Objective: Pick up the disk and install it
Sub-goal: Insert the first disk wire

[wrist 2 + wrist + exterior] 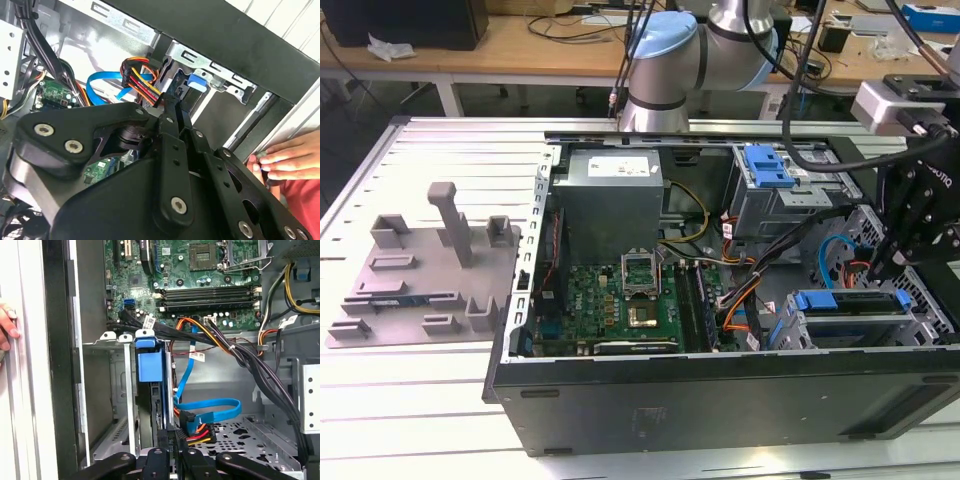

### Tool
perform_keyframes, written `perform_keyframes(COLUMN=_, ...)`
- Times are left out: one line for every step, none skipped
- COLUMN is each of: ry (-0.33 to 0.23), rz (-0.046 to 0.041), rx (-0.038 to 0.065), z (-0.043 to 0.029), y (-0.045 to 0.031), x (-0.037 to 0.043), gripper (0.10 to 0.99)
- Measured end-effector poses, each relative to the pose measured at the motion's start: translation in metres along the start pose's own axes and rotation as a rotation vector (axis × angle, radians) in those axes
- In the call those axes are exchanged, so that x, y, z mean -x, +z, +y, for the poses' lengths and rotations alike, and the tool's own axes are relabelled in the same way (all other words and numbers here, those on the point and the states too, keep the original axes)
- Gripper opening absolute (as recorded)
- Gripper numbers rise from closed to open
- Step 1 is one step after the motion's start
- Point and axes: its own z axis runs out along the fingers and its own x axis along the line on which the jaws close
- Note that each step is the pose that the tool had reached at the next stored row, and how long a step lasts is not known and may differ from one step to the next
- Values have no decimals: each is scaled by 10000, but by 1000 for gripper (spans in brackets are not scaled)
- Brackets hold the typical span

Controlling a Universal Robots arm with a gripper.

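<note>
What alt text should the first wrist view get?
The disk, in its blue carrier, sits in a slot of a metal drive cage inside an open computer case, with the gripper close against its near end. A blue data cable, power wires and the motherboard lie farther in; a person's fingers rest outside the case wall.

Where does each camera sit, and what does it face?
Exterior view: off the arm, looking down on the open computer case; the arm and gripper show.
First wrist view: on the arm, looking past the gripper at the disk standing in the drive cage and the motherboard.
Second wrist view: on the arm, behind the gripper's linkage, facing the case's cables.
Shared: both wrist views show a person's hand at the case's edge and the blue cable.
</note>
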Motion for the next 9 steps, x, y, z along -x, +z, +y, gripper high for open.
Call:
perform_keyframes(ry=-33, rz=-25, rx=-9, z=2, y=0, x=-5, gripper=165)
perform_keyframes(ry=-53, rz=-51, rx=-18, z=8, y=1, x=-12, gripper=165)
perform_keyframes(ry=-59, rz=-91, rx=-31, z=28, y=2, x=-35, gripper=165)
perform_keyframes(ry=-57, rz=-137, rx=-34, z=46, y=4, x=-74, gripper=165)
perform_keyframes(ry=-57, rz=-167, rx=-33, z=49, y=5, x=-95, gripper=165)
perform_keyframes(ry=-56, rz=-203, rx=-32, z=49, y=7, x=-114, gripper=165)
perform_keyframes(ry=-57, rz=-259, rx=-29, z=48, y=9, x=-129, gripper=165)
perform_keyframes(ry=-60, rz=-318, rx=-26, z=47, y=10, x=-140, gripper=165)
perform_keyframes(ry=-102, rz=-451, rx=-30, z=48, y=10, x=-155, gripper=165)
